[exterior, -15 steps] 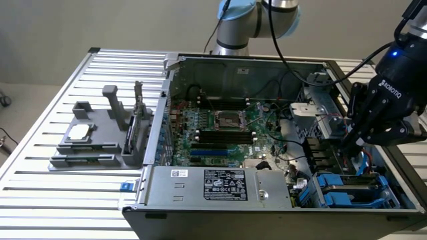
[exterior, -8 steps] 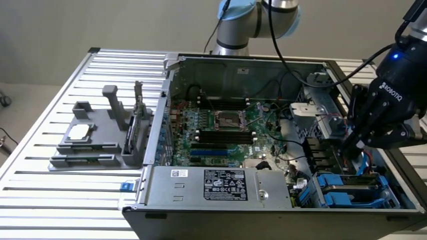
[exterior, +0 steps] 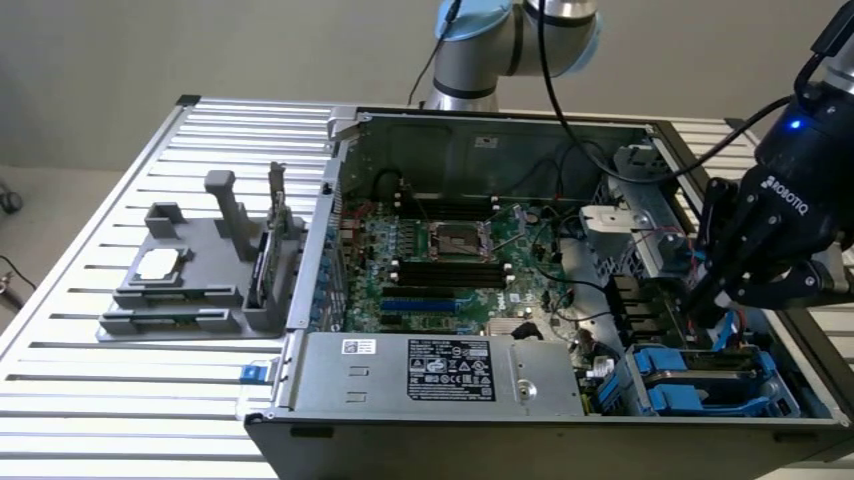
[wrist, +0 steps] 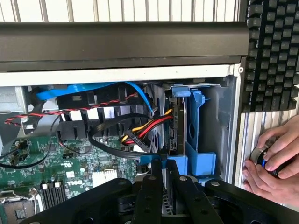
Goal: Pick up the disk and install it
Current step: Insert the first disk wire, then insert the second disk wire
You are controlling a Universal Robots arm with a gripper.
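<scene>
Gripper [wrist: 161, 196] clenched edge-on around the disk [wrist: 176, 126], standing upright directly below its fingers in the blue drive bay [exterior: 707, 375] (long axis vertical).

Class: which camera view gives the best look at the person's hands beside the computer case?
The wrist view: the hands lie on the slatted table next to the case's wall, under a keyboard, holding a small round object. In the exterior view the hands are out of sight.
</scene>
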